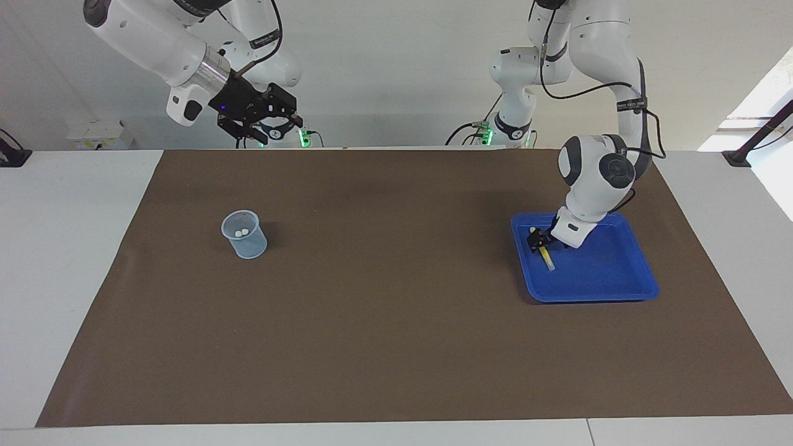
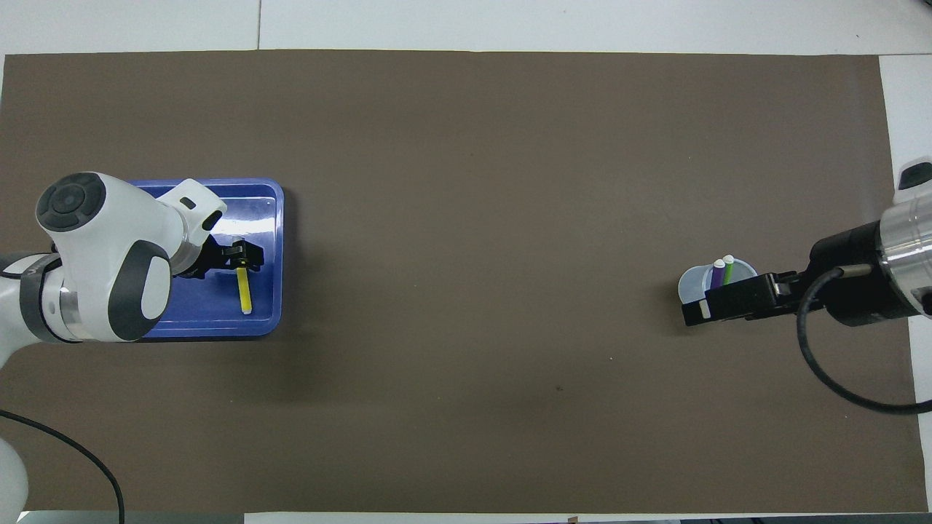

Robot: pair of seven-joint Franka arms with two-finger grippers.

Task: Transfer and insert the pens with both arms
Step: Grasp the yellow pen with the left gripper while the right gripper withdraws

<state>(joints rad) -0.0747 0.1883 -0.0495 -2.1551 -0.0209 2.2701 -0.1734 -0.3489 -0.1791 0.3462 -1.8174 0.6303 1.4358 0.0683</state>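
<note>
At the upper left of your facing view, the right gripper [image 1: 263, 127] hangs high with its fingers spread and empty. Lower, left of centre, your clear plastic cup [image 1: 244, 234] holds the purple pen [image 2: 718, 272] and green pen [image 2: 727, 268]. At the right, the left gripper [image 1: 540, 240] stands open astride the yellow pen [image 1: 547, 257] lying in the blue plastic tray [image 1: 604, 275].

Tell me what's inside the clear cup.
The cup holds two pens standing upright: a purple pen and a green pen, white caps up. In the overhead view the right hand covers the cup's lower part, so their bottom ends are hidden.
</note>
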